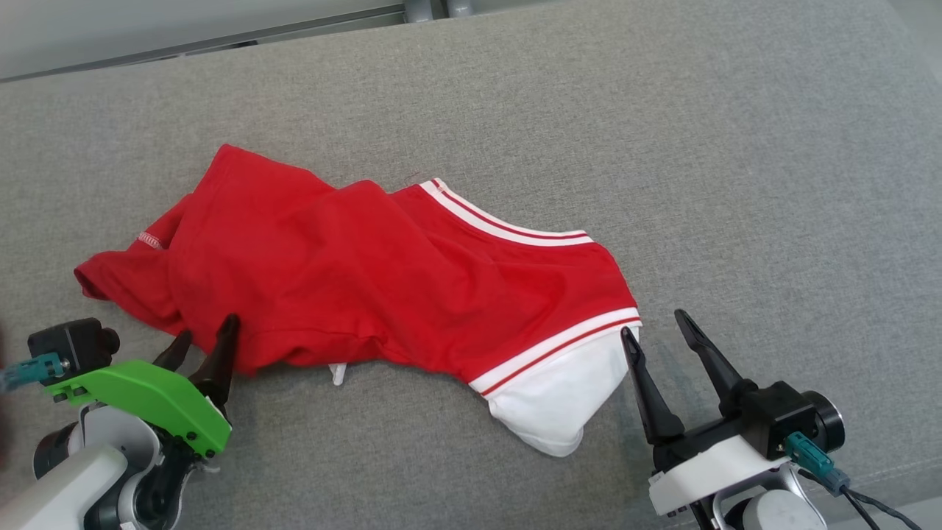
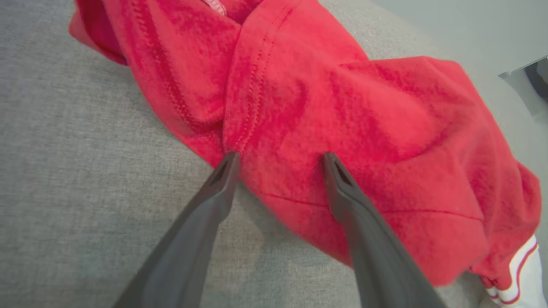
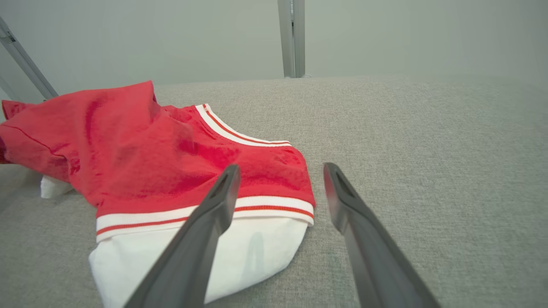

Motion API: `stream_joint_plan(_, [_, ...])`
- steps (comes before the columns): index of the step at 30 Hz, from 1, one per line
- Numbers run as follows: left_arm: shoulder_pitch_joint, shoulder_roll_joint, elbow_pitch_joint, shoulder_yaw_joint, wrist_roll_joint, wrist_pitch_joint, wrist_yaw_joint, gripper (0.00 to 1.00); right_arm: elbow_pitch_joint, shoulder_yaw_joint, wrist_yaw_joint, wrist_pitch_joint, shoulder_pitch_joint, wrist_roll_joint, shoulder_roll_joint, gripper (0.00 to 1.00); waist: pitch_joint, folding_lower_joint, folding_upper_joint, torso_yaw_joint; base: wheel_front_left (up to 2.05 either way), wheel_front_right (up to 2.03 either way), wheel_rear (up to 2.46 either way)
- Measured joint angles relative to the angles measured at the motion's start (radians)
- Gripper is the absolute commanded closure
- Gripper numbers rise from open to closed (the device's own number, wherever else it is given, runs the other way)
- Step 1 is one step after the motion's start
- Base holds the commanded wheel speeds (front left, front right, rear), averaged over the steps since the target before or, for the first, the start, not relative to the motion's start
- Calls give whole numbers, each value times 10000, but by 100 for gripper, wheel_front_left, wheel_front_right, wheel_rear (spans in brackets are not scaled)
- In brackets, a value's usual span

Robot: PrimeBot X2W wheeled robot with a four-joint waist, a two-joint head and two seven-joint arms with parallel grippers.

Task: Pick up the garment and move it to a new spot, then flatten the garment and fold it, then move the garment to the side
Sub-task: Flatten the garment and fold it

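The garment [image 1: 383, 280] is a red shirt with white, red-striped trim and a white part at its near right corner. It lies crumpled across the middle of the grey cloth-covered surface [image 1: 662, 147]. My left gripper [image 1: 206, 338] stands open at the garment's near left edge, its fingers over the red fabric [image 2: 342, 128] with nothing clamped. My right gripper [image 1: 655, 324] is open just right of the white corner [image 3: 239, 252], one fingertip by the striped hem [image 3: 274, 207], the other over bare cloth.
Grey fabric stretches wide to the right and behind the garment. A pale wall and a metal post [image 3: 291, 38] rise beyond the far edge. The near edge of the surface runs close to both grippers.
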Motion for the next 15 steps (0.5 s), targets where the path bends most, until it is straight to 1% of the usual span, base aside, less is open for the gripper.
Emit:
stream_joint_plan(4, [-94,-345,940,-115,176,-8,-134,0,-31,-35,0,0,14,-2,0,0,35,0,0,-151,0,0,0])
stream_joint_plan(10, [-72,-708,1532,-274,244,-25,-443,0,-38,-56,0,0,237,13,-2,0,0,0,0,-301,0,0,0])
stream_joint_plan(11, [-50,-736,1570,-291,244,-65,-476,4,-36,-61,0,0,242,13,0,0,-21,0,0,-308,0,0,0])
stream_joint_plan(12, [-25,-754,1603,-303,244,-96,-529,48,-35,-69,0,0,261,13,0,0,-52,0,0,-311,0,0,0])
stream_joint_plan(13, [21,-769,1613,-303,244,-111,-543,84,-35,-88,0,0,312,13,0,0,-88,0,0,-310,0,0,0])
stream_joint_plan(14, [82,-782,1611,-316,244,-130,-581,100,-31,-107,0,0,356,13,0,0,-125,0,0,-303,0,0,0])
stream_joint_plan(15, [155,-794,1609,-370,282,-142,-621,100,-19,-140,0,0,396,13,-2,0,-163,0,0,-289,0,0,0])
